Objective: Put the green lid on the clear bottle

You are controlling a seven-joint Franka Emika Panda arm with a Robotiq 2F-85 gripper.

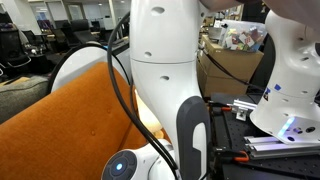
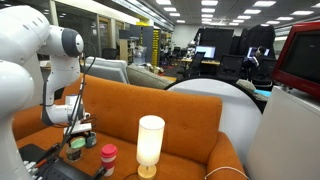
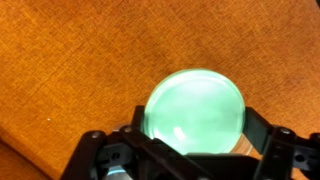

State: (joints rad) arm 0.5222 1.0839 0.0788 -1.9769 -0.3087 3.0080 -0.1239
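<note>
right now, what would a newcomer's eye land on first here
The pale green lid fills the wrist view, flanked by the gripper over orange fabric. In an exterior view the orange sofa spans the frame, with a glowing white cylinder in front of it. The white robot arm blocks most of an exterior view.

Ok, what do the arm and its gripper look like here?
The arm has smooth white rounded shells with dark grey joint sections; a black cable loops alongside, and a ring glows blue. The gripper and its fingers are black.
</note>
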